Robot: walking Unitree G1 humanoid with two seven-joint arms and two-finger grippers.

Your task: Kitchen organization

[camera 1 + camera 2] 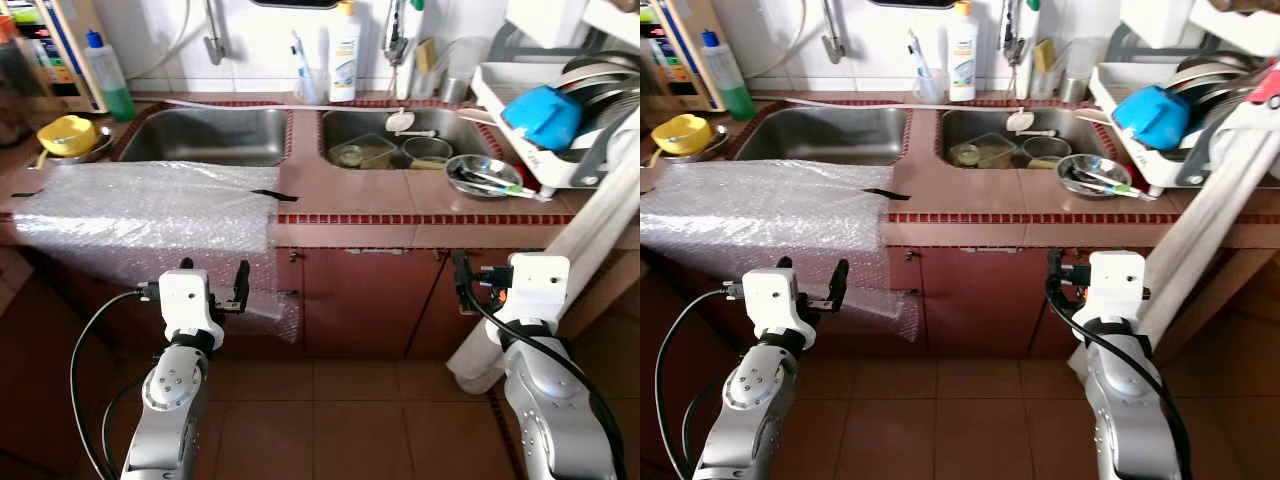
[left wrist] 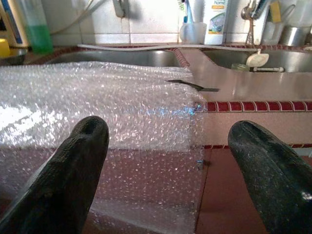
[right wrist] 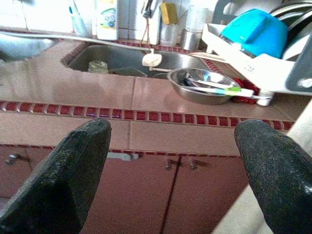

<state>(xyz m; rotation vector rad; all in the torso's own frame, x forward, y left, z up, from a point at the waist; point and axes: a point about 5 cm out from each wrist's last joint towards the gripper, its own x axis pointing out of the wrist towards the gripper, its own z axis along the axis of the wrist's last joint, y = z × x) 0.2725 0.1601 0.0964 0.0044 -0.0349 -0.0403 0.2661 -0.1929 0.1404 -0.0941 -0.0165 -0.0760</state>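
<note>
A tiled kitchen counter with a double sink stands before me. The left basin is bare; the right basin holds a glass container and a few small dishes. A steel bowl with utensils in it sits on the counter right of the sink. Bubble wrap covers the counter's left part and hangs over its front edge. My left gripper is open, low in front of the hanging wrap. My right gripper is open too, below the counter edge and facing the steel bowl.
A white dish rack with plates and a blue bowl stands at the right. A yellow bowl and a green soap bottle are at the far left, and a white bottle stands behind the sink. A long white roll leans beside my right arm. Brown cabinet doors lie below.
</note>
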